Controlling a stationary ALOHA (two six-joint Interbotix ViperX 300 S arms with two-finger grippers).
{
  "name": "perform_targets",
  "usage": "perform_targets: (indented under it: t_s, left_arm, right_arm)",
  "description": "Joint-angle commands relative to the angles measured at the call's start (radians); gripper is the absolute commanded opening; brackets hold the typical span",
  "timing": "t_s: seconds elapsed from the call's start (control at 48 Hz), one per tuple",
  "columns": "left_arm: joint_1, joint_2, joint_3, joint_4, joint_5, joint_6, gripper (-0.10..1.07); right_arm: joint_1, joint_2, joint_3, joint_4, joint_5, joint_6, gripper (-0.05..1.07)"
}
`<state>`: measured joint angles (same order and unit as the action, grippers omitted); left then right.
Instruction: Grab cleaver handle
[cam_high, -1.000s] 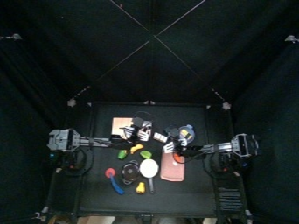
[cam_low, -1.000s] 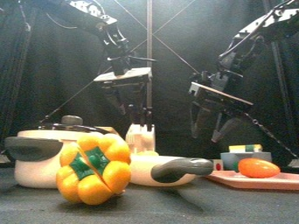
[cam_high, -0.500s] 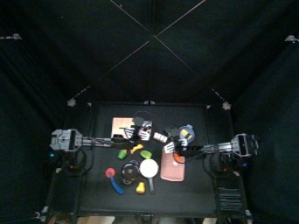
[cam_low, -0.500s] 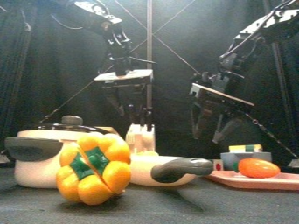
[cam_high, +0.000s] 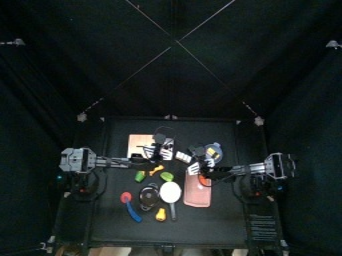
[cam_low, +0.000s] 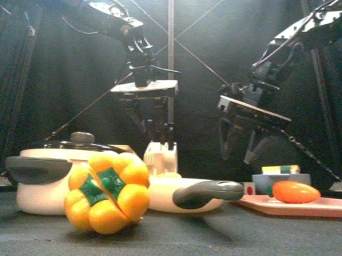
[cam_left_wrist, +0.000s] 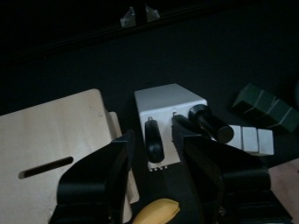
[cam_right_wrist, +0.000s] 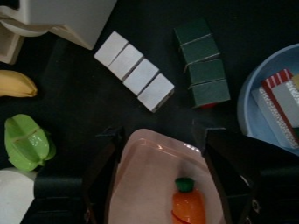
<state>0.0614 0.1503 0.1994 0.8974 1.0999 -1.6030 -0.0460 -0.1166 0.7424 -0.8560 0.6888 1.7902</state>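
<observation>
Grasp not yet made, with left end effector (cam_left_wrist: 158, 153) spread wide and empty above a white box (cam_left_wrist: 163, 109), right end effector (cam_right_wrist: 163, 140) likewise spread empty over the salmon-orange slab (cam_high: 201, 195) at the table's (cam_high: 120, 130) right front, cleaver handle too small to pick out.

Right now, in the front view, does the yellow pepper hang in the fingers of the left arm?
No. The yellow pepper rests on the table, and the left gripper hangs behind and above it.
</observation>
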Motion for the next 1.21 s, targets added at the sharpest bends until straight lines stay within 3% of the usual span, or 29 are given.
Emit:
perform_targets:
  t_s: [0.0,0.188,1.188]
  left_arm:
    - [0.002,-0.009,-0.026,0.002,0.011,0.003,0.71]
    - [0.0,-0.009,-0.026,0.002,0.029,0.005,0.58]
    - [-0.014,-0.055,-0.025,0.005,0.04,0.044,0.57]
  right_arm:
    - [0.002,-0.028,-0.009,-0.003,0.0,0.002,0.94]
    - [0.002,-0.026,-0.009,-0.003,0.0,0.002,0.94]
    - [0.0,-0.025,-0.009,0.0,0.002,0.0,0.94]
